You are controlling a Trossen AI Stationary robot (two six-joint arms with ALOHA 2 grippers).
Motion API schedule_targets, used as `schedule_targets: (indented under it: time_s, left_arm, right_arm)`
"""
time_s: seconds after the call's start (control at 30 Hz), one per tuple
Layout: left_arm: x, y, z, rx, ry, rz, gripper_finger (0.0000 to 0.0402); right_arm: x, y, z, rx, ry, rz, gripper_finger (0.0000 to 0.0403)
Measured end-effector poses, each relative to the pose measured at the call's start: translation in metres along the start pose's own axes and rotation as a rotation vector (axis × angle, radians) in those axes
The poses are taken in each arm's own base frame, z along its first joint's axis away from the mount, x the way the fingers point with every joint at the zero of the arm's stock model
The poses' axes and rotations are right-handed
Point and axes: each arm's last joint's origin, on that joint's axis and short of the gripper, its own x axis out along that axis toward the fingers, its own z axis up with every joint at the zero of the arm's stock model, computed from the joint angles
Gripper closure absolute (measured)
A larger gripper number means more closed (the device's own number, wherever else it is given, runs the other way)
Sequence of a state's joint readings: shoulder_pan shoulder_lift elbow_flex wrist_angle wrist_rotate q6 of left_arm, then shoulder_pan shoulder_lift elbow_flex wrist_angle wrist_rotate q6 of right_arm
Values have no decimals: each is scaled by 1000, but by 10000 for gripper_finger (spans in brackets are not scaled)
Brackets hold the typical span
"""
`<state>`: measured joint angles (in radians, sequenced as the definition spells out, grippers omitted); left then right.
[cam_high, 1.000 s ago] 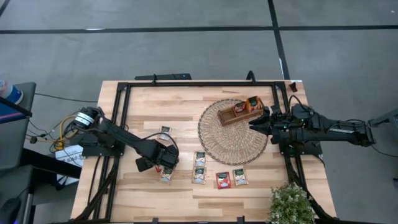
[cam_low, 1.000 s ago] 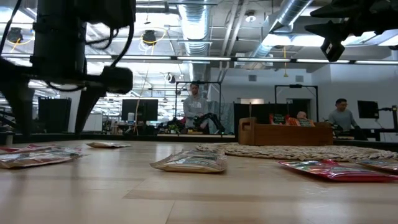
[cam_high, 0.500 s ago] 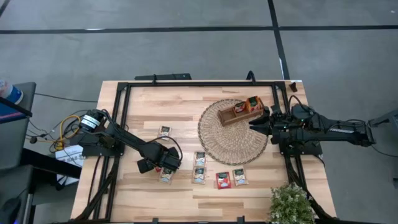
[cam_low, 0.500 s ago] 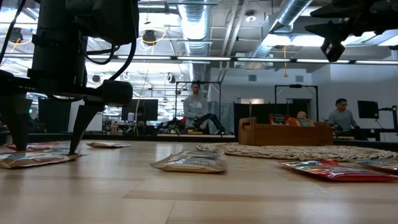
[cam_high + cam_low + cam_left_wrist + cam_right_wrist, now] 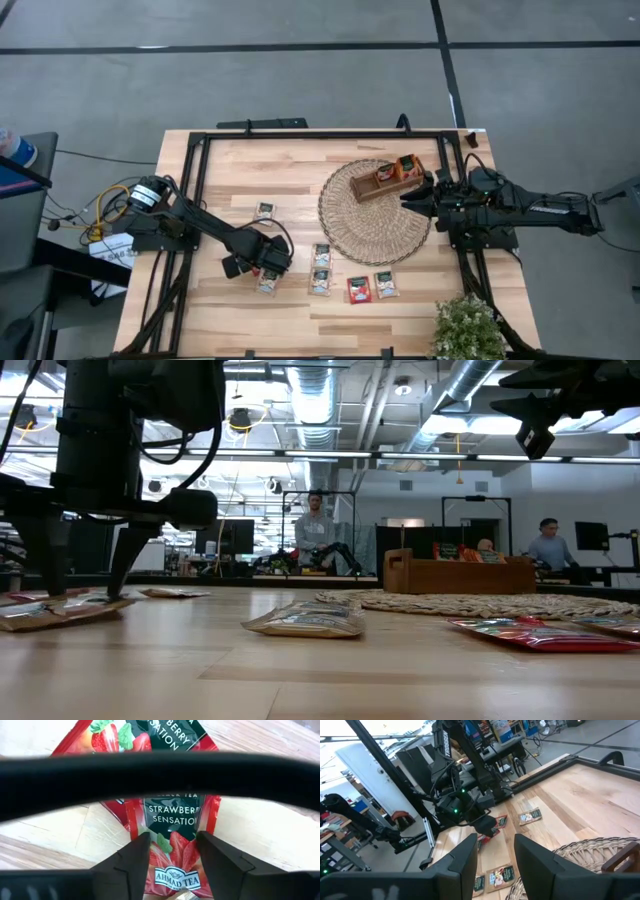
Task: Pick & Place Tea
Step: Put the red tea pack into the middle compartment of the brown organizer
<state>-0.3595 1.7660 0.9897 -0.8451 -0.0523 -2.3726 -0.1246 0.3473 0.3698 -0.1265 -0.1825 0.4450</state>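
Four cams: one overhead, one at table level, two on the wrists.

High view looks straight down from well above; whole table (image 5: 300, 170), both arms and the surrounding floor in frame; low view sits at tabletop height, facing level across the wood into the room behind, near sachets large in the foreground; left wrist view points down, very close, a red strawberry tea sachet (image 5: 172, 827) filling it between that arm's fingers (image 5: 131, 862); right wrist view looks across the table from farther off, toward the left arm; high, low and right wrist views share the wicker mat (image 5: 375, 212) and the loose sachets beside it.
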Motion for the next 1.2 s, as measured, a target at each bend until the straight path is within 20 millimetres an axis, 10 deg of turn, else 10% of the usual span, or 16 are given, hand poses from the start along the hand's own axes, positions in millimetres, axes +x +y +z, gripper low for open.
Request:
schedule_targets:
  time_s: [1.2]
  left_arm:
    - [-26, -11, -2, 77, -164, -108, 352]
  right_arm:
    - [0, 0, 0, 0, 0, 0, 280]
